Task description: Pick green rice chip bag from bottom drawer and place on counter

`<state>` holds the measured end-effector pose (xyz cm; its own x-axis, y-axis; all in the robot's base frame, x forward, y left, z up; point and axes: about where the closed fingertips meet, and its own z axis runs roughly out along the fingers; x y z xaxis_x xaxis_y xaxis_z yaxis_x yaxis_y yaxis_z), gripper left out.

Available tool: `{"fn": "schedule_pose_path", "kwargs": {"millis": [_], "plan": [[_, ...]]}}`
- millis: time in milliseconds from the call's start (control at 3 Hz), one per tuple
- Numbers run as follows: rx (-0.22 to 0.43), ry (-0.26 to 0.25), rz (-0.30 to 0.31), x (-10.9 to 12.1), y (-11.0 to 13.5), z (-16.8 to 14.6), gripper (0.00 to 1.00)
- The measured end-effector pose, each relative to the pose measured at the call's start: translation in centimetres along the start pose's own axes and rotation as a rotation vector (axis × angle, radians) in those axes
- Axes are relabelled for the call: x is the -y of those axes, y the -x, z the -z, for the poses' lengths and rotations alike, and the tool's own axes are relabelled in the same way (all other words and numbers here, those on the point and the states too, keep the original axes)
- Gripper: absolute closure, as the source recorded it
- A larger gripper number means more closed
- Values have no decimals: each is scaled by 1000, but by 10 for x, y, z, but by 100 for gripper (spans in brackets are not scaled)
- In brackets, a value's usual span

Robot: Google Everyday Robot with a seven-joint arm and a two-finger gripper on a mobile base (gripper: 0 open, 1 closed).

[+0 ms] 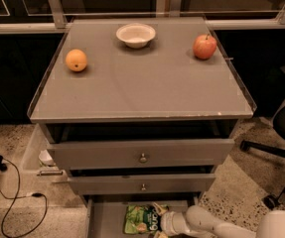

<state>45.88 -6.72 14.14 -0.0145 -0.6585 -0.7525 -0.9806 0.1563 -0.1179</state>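
The green rice chip bag (141,219) lies flat on the floor of the bottom drawer (105,219), which is pulled out at the lower edge of the camera view. My gripper (160,222) reaches in from the right on its white arm (206,224) and sits at the bag's right edge, low in the drawer. The bag's right side is partly hidden behind the gripper. The counter (142,83) is the grey top of the cabinet above.
On the counter stand a white bowl (135,34) at the back middle, an orange (76,60) at the left and a red apple (204,46) at the right. Two upper drawers (142,155) stand slightly open. A black chair base (276,152) is right; cables (13,202) lie left.
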Motion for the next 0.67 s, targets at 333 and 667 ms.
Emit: {"fn": "schedule_pose_path", "kwargs": {"millis": [333, 667], "plan": [[0, 0, 0, 0, 0, 0, 19], [0, 0, 0, 0, 0, 0, 41]]}}
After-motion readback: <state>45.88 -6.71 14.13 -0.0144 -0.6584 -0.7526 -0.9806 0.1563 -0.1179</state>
